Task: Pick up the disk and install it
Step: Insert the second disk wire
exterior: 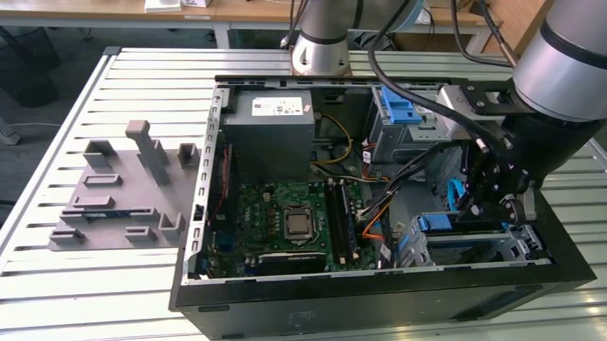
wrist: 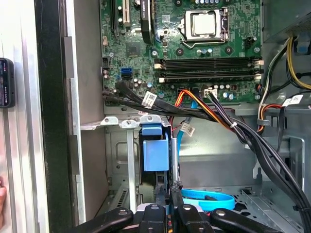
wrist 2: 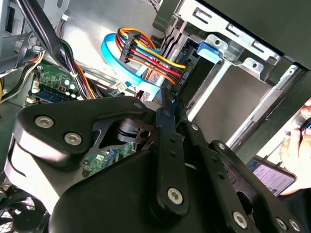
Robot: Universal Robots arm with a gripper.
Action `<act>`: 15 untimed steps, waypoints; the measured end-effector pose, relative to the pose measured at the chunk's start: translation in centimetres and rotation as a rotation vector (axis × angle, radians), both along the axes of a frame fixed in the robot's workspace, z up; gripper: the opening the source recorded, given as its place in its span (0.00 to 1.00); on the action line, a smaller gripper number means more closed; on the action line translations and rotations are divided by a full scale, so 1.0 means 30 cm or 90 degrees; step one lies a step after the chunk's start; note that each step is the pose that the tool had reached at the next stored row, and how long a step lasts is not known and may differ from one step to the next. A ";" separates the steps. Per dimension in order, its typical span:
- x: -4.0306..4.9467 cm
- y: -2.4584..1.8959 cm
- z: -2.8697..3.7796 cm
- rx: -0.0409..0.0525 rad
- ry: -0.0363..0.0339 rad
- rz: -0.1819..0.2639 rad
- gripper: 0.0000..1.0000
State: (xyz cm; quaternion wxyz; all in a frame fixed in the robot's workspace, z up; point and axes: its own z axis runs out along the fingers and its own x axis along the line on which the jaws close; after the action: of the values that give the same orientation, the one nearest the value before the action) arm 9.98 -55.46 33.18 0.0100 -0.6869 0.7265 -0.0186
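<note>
You're working inside the PC case, at the drive bay around 4 o'clock in the exterior view. The disk is standing edge-on there, the gripper jaws pinching it narrowly. Pickup looks done; seating is looking unfinished.

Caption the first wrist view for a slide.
Gripper lowers the disk into the metal bay below the motherboard.

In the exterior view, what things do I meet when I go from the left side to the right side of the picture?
Grey plastic fixture on the slatted table → green motherboard inside the open computer case → blue latch bracket on the drive bay → gripper on the robot arm.
</note>
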 end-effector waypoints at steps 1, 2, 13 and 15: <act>0.000 0.000 -0.001 0.0001 0.0000 0.000 0.16; 0.000 0.000 -0.002 0.0002 0.0000 0.000 0.16; 0.000 -0.001 -0.007 0.0001 0.0000 0.000 0.17; 0.000 -0.001 -0.008 0.0002 0.0000 0.000 0.24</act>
State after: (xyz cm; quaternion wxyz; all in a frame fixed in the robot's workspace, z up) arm 9.97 -55.48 32.96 0.0101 -0.6869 0.7265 -0.0184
